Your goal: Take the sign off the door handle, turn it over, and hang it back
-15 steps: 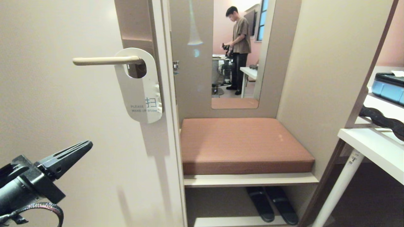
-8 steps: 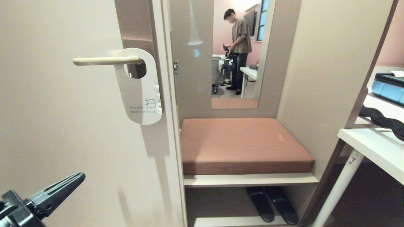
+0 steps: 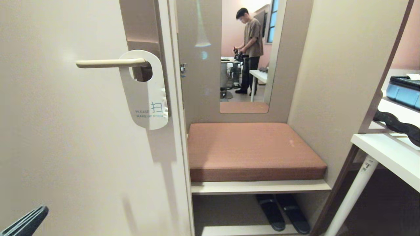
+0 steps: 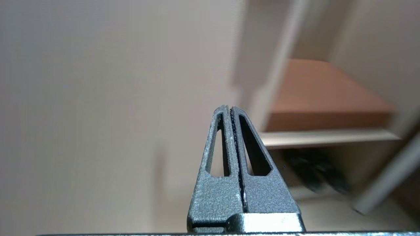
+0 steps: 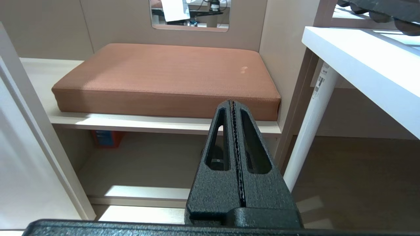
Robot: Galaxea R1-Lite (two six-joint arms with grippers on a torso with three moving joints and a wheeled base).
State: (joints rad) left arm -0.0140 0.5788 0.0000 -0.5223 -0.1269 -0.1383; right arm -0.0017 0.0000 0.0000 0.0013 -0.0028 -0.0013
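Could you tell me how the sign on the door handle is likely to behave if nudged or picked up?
The sign looks like thin flat card, so probably light and slightly bendy. It hangs only by its hole over the door handle, so a nudge would likely swing or slide it.

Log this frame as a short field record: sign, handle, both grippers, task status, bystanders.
sign: the sign hangs by its oval hole on the door handle, white MAKE UP ROOM side facing out
left gripper: the left gripper is shut, empty, low at the head view's bottom-left corner, well below the sign
right gripper: the right gripper is shut, empty, pointing toward the brown cushion
task status: sign on the handle, no gripper touching it
bystander: a person is seen standing in the mirror's reflection
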